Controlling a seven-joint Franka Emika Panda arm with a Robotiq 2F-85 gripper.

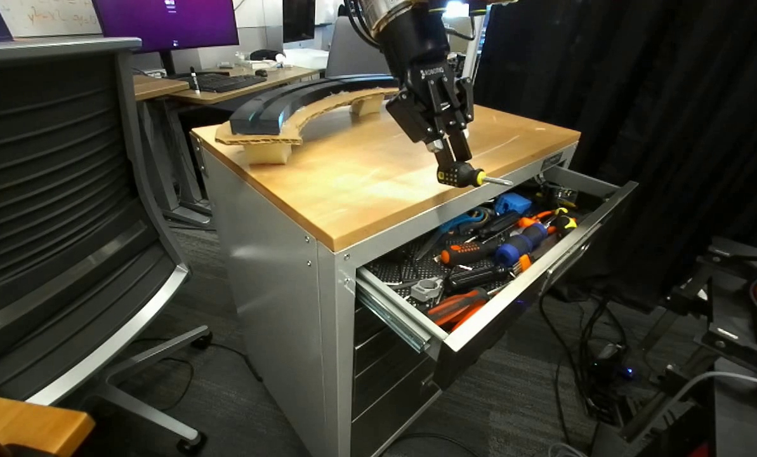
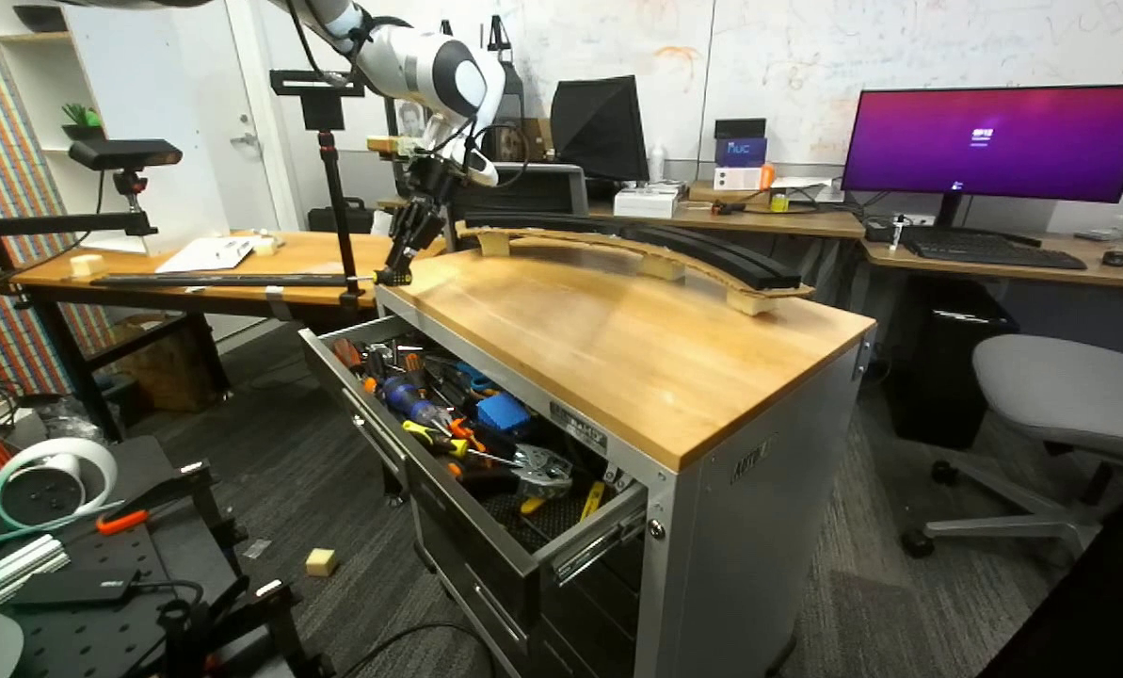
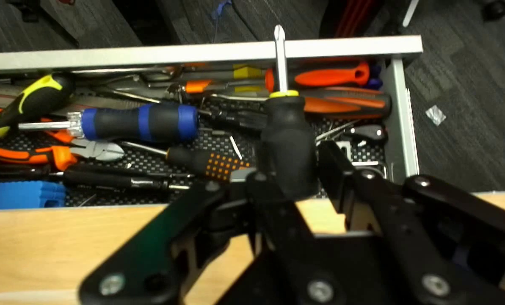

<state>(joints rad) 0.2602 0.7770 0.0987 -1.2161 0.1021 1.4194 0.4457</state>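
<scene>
- The gripper (image 1: 454,164) is clasping the black-handled screwdriver (image 1: 470,177); the grasp is looking complete
- The screwdriver is hanging clear of the open drawer (image 1: 518,284), toward 11 o'clock from it in an exterior view
- In the wrist view, the screwdriver is pointing to 12 o'clock
- No release is happening yet

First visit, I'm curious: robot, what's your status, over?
Gripper closed on black-handled screwdriver. Held aloft, nothing else touching it. Below: open drawer holding tools. No obstruction seen.

The black, yellow-collared screwdriver (image 1: 468,176) is clasped roughly level in the gripper (image 1: 455,162).
</scene>
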